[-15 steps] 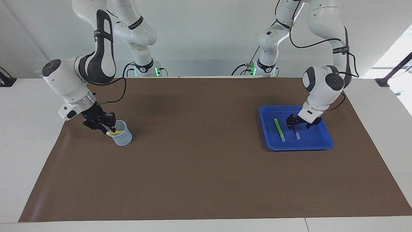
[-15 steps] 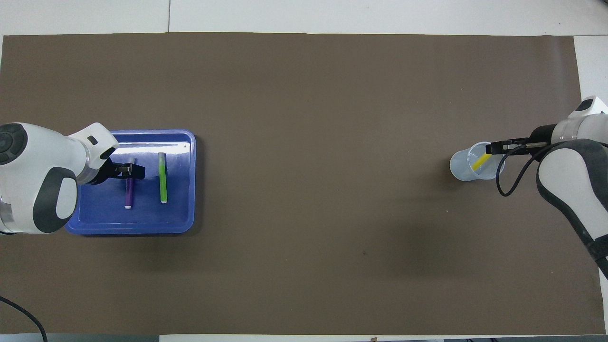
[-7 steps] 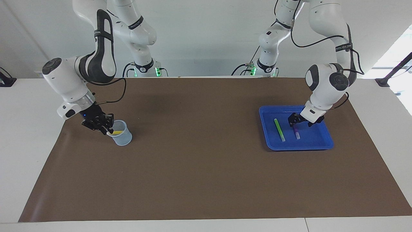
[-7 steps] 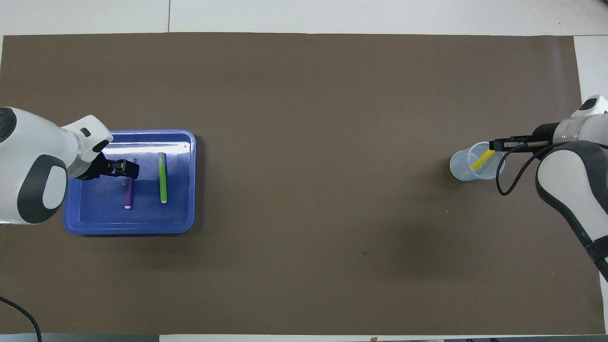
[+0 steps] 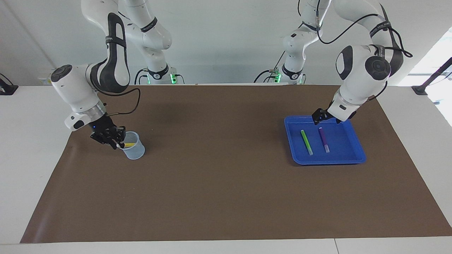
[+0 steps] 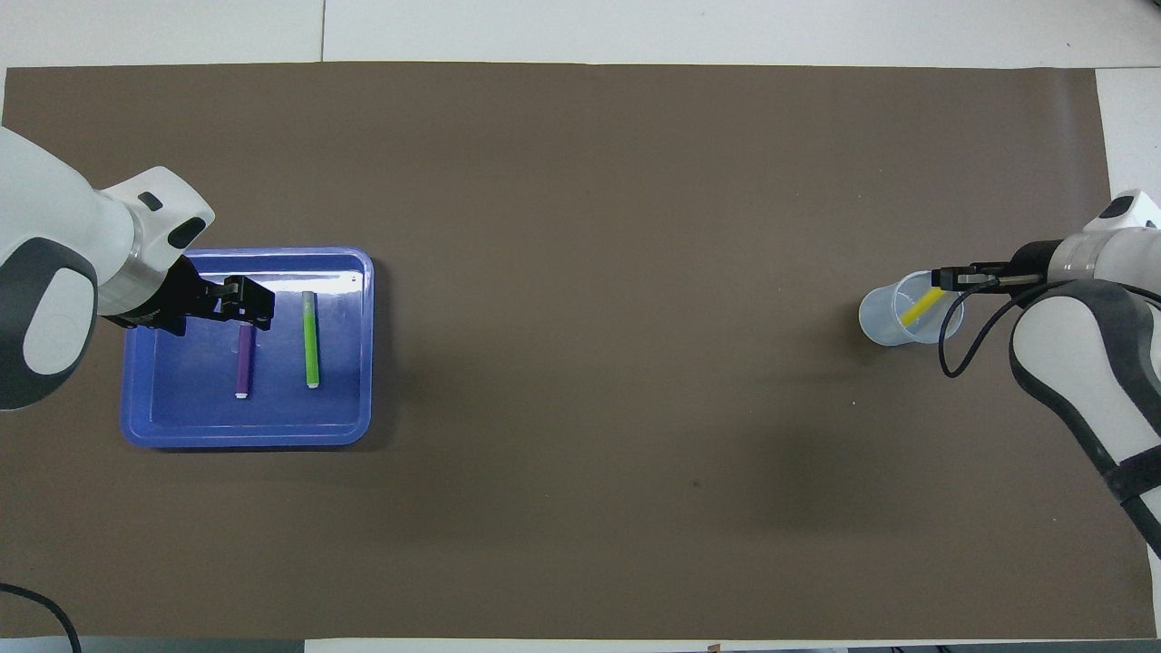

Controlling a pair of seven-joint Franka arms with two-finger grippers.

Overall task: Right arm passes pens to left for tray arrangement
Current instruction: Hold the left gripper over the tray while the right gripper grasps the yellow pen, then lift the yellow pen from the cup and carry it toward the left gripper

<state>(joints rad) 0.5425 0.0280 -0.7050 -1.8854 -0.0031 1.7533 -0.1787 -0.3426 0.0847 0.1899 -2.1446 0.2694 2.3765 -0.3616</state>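
Note:
The blue tray (image 5: 328,161) sits toward the left arm's end of the table. The green pen (image 5: 306,141) and the purple pen (image 5: 324,139) lie side by side in it. My left gripper (image 5: 326,120) is open and empty, raised over the tray, above the purple pen's end (image 6: 244,361). The yellow pen (image 5: 129,144) leans inside a translucent cup (image 5: 136,152) toward the right arm's end. My right gripper (image 5: 118,143) is at the cup's rim, part open at the yellow pen's upper end (image 6: 918,307).
A brown mat (image 5: 219,183) covers the table between the cup and the tray. In the overhead view the tray's rim (image 6: 245,440), the green pen (image 6: 311,337), the cup (image 6: 884,326), my left gripper (image 6: 261,305) and my right gripper (image 6: 943,279) all show.
My left gripper has risen from the tray floor. My right gripper's fingers are closing on the yellow pen's end at the cup.

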